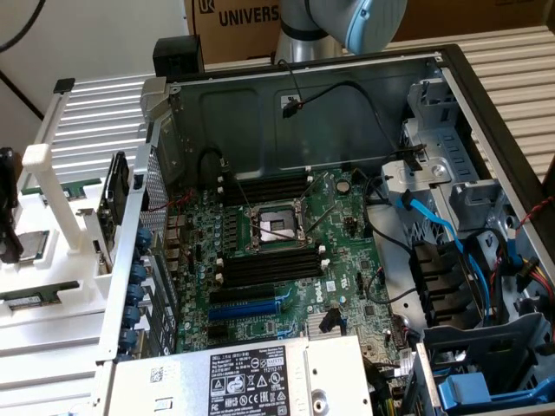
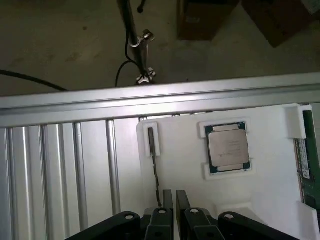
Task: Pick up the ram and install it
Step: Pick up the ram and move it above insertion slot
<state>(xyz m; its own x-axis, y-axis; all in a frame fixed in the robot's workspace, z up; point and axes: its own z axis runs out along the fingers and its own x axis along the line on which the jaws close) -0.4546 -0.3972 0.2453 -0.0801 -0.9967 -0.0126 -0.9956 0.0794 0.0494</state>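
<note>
The hand [image 2: 174, 206] was seen from the wrist view poised over a white holder [image 2: 190, 170], its two dark fingers [image 2: 167, 202] set parallel with only a narrow gap between them. Nothing was seen in that gap, and no object was gripped. Just beside the fingers, a thin dark strip [image 2: 155, 175] was stood on edge in the holder, its far end held in a small white clip [image 2: 151, 139]; whether it was a memory stick could not be told.

The ram [image 2: 306, 167], a green stick with a white label, was stood on edge in the same holder, well apart from the hand. Between the ram and the strip, a square silver processor chip [image 2: 228, 148] was seated in its own white frame.

The holder was placed on a ribbed aluminium counter [image 2: 60, 170]. In the exterior view, an open computer case [image 1: 312, 113] was set on the counter, to the right of the holder. Inside it, a green motherboard [image 1: 342, 217] was laid flat, with a processor socket [image 1: 276, 227] near its middle and long black memory slots [image 1: 264, 267] on both sides of the socket. A power supply [image 1: 251, 381] was mounted at the near edge, blue cables [image 1: 434, 221] were run on the right, and the robot arm [image 1: 355, 22] was seen beyond the far wall.
</note>
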